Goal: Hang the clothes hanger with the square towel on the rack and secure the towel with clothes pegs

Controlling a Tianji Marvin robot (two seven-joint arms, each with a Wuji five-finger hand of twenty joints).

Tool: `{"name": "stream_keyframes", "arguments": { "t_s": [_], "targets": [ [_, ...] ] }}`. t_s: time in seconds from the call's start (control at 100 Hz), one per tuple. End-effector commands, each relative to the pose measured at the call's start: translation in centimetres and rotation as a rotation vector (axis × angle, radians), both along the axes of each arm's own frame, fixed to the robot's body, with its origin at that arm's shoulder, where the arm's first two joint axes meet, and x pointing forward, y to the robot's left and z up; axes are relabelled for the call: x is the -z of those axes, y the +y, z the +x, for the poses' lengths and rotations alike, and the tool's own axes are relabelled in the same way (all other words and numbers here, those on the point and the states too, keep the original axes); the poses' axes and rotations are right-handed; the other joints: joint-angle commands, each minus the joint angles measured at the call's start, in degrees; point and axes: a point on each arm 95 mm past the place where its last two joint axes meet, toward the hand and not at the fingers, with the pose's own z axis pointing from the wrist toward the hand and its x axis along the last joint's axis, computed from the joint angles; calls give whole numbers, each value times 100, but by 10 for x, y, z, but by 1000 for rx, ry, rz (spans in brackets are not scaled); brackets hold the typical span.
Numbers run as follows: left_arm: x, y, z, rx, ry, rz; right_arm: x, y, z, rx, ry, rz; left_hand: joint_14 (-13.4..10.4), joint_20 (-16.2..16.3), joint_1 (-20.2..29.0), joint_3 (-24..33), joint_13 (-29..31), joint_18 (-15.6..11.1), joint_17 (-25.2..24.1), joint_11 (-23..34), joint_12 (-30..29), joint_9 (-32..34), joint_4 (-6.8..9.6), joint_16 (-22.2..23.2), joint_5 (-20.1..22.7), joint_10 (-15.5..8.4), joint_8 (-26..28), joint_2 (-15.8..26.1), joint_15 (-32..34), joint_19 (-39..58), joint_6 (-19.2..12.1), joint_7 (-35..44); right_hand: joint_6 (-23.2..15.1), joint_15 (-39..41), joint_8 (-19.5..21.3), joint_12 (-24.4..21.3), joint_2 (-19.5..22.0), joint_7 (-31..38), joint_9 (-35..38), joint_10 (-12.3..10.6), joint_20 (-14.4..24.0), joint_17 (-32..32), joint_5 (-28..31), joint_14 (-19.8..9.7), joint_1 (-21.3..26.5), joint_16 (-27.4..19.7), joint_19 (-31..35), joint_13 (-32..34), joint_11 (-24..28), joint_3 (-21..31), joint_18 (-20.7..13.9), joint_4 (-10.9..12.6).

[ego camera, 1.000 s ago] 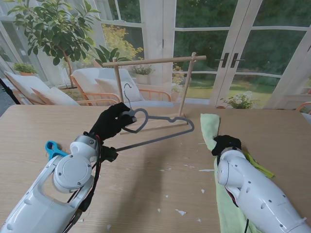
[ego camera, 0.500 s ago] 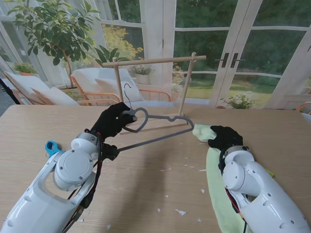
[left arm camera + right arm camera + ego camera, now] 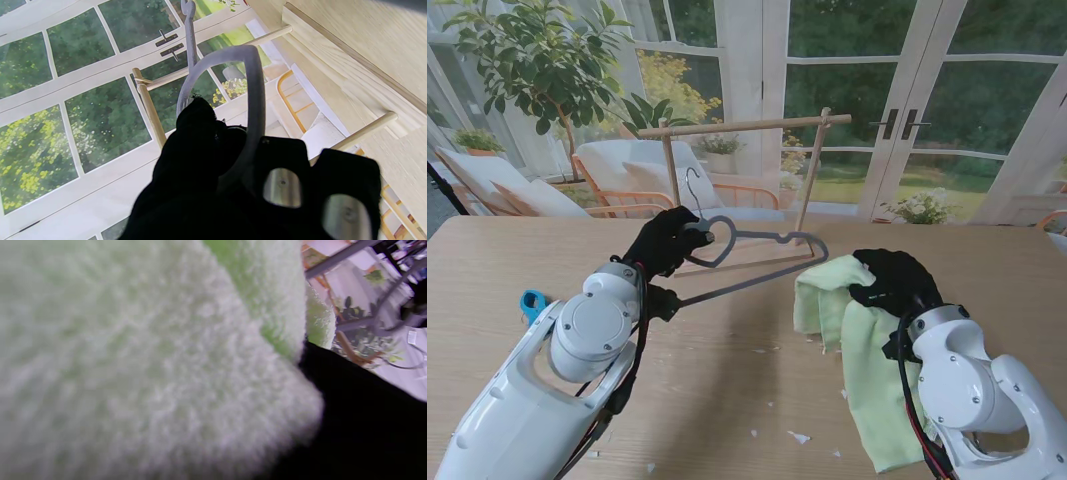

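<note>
- The right wrist view is being almost filled by the towel [image 3: 140, 366], blurred into pale green fuzz; its edges are being cut off by the frame.
- The right hand [image 3: 895, 282] is being half buried in the towel [image 3: 857, 360] in the stand view, so its fingers cannot be counted.
- The hanger [image 3: 248, 110] is being hidden where it is passing behind the left hand [image 3: 233, 186]; its hook is in full view above the hand.
- A blue object [image 3: 531, 303] is being largely covered by the left arm; what it is cannot be told.
- The rack [image 3: 742, 127] base is being partly screened by the hanger [image 3: 757, 262].
</note>
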Motion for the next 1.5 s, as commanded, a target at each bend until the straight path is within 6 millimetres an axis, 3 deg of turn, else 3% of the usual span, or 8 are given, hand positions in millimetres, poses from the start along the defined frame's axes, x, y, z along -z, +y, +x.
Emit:
{"name": "stream_keyframes", "arguments": {
  "t_s": [0.0,0.38,0.87,1.49],
  "targets": [
    [-1,-5,2,9,11,-7,-10,7,-8,-45,-3,30,-737,184,247,14,478,-367,239,1034,333,377,122,-12,-99,-73,76,551,710,1677,348,102,-898,703,-70,102,308,250,833,-149,4575,470,539,161,518,188,1156,35,547,639,-1133,591],
    [7,-21,9,24,82,11,-55,15,-25,-150,-61,150,-732,173,292,-37,476,-391,243,1070,319,326,131,-31,-170,-64,93,604,718,1677,382,115,-891,702,-59,110,399,211,821,-144,4704,477,534,205,552,238,1156,34,548,514,-1163,669],
    [16,-41,10,58,130,22,-87,29,-30,-242,-112,227,-751,133,315,-77,474,-429,247,1101,300,288,138,-44,-221,-70,107,642,713,1677,388,124,-878,705,-48,120,436,189,794,-116,4788,479,530,240,577,267,1156,33,547,439,-1149,726],
    [7,-59,-6,125,179,-90,-81,35,-10,-227,-79,275,-834,130,331,-96,473,-489,255,1110,273,272,135,-50,-312,-67,139,714,685,1677,406,125,-882,704,-12,130,439,175,790,-127,4832,480,527,261,581,289,1156,33,543,419,-1155,757]
  ]
}}
